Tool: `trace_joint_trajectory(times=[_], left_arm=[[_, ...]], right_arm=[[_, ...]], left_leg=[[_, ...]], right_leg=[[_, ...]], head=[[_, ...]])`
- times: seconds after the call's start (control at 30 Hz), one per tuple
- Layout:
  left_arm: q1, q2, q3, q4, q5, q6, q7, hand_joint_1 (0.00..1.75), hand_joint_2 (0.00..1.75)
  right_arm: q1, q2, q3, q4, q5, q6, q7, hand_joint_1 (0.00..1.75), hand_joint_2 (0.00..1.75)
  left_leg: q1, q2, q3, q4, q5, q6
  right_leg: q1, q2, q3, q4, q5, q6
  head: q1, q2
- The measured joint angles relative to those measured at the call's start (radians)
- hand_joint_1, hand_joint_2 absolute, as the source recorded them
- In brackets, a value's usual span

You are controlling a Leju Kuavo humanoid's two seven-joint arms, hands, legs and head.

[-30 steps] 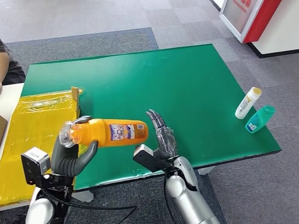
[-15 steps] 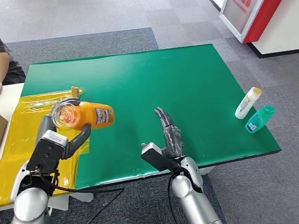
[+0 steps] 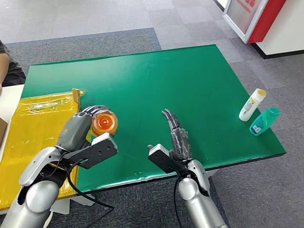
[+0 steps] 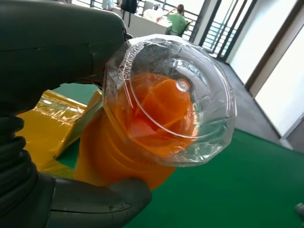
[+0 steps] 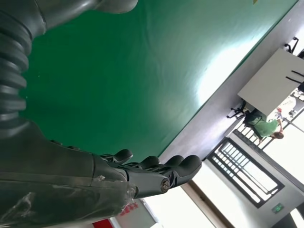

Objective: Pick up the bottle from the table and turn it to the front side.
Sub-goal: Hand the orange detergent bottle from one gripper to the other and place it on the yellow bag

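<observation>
Fingers of the left hand (image 3: 77,128) wrap the orange bottle (image 3: 104,123), held above the green table (image 3: 201,85) — clear cap toward the camera. Turning step under way, seemingly; next, bring the label forward. Right hand (image 3: 176,134) empty, fingers straight. Two small bottles (image 3: 259,113) lie well away — no obstruction.
</observation>
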Motion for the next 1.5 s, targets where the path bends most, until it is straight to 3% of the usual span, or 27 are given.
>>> trace_joint_trajectory(times=[0.27,0.5,0.77,1.07,1.27,1.5], left_arm=[[-0.004,0.08,-0.057,0.034,-0.088,-0.048,0.076,1.75,1.75],[0.008,0.094,-0.072,0.044,-0.229,-0.049,0.15,1.75,1.75],[0.04,0.064,-0.051,0.053,-0.42,-0.081,0.19,1.75,1.75],[0.081,0.008,0.031,0.08,-0.562,-0.115,0.198,1.75,1.75],[0.084,-0.023,0.107,0.111,-0.601,-0.093,0.237,1.75,1.75],[0.063,-0.029,0.13,0.156,-0.605,-0.056,0.283,1.75,1.75]], right_arm=[[0.004,0.0,-0.022,-0.01,0.0,0.001,-0.003,0.0,1.75],[0.015,0.0,-0.036,-0.023,0.002,0.003,-0.003,0.0,1.75],[0.022,0.0,-0.046,-0.03,0.018,0.013,0.0,0.0,1.75],[0.023,0.004,-0.049,-0.034,0.024,0.026,0.0,0.0,1.75],[0.023,0.011,-0.049,-0.034,0.025,0.035,0.0,0.0,1.75],[0.022,0.019,-0.043,-0.022,0.025,0.044,0.0,0.0,1.75]], left_leg=[[0.0,0.0,0.0,0.0,0.0,0.0],[0.0,0.0,0.0,0.0,0.0,0.0],[0.0,0.0,0.0,0.0,0.0,0.0],[0.0,0.0,0.0,0.0,0.0,0.0],[0.0,0.0,0.0,0.0,0.0,0.0],[0.0,0.0,0.0,0.0,0.0,0.0]], right_leg=[[0.0,0.0,0.0,0.0,0.0,0.0],[0.0,0.0,0.0,0.0,0.0,0.0],[0.0,0.0,0.0,0.0,0.0,0.0],[0.0,0.0,0.0,0.0,0.0,0.0],[0.0,0.0,0.0,0.0,0.0,0.0],[0.0,0.0,0.0,0.0,0.0,0.0]], head=[[0.0,0.0],[0.0,0.0],[0.0,0.0],[0.0,0.0],[0.0,0.0],[0.0,0.0]])
